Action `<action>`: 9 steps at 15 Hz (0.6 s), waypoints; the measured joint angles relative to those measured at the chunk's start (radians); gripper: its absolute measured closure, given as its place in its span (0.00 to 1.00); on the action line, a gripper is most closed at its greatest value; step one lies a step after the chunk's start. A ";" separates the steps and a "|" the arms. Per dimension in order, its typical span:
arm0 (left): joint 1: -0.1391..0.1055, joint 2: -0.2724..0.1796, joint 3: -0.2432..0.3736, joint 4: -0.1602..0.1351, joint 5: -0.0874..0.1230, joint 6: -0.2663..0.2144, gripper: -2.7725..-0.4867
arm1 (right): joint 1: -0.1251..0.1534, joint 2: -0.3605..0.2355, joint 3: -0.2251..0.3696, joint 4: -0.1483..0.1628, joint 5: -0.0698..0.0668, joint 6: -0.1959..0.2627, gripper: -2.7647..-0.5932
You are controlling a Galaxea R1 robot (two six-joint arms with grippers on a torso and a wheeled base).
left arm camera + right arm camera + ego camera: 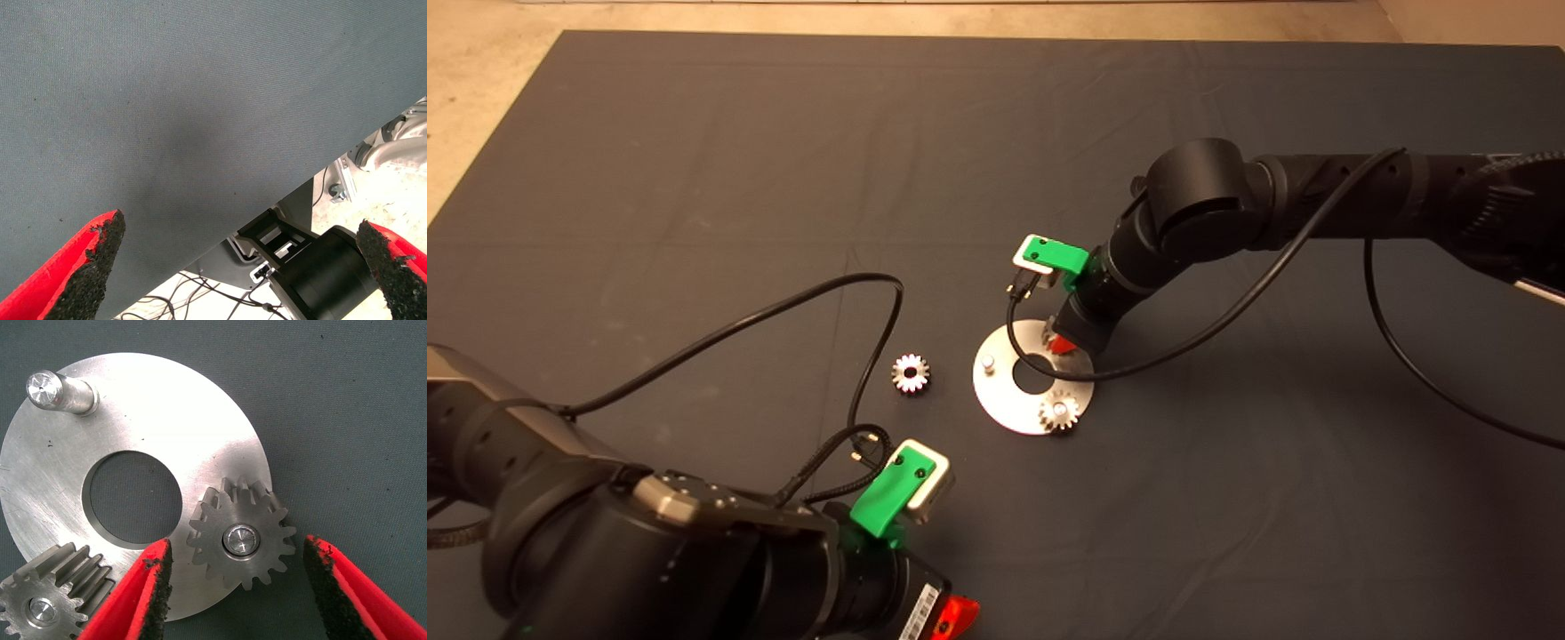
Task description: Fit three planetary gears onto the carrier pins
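Right wrist view: unmarked planetary gears (241,541), carrier pins (59,392).

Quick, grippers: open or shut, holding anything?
Left gripper: open, empty, parked over the mat's near edge.
Right gripper: open, holding nothing, fingers either side of a gear already seated on its pin on the disc.

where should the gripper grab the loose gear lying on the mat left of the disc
Grip the loose gear across its toothed rim, coming straight down from above. It lies flat on the mat with its bore facing up and clear space all round, so fingers can close on opposite teeth. The right gripper, open over the disc, seems closest.
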 joint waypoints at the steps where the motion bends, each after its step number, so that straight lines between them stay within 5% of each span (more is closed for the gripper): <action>1: 0.000 0.000 0.000 0.000 0.000 0.000 0.12 | 0.000 0.000 0.000 0.000 0.000 0.000 0.56; 9: 0.000 -0.004 0.000 0.000 0.000 0.000 0.12 | 0.000 -0.004 0.003 0.000 0.005 0.001 0.34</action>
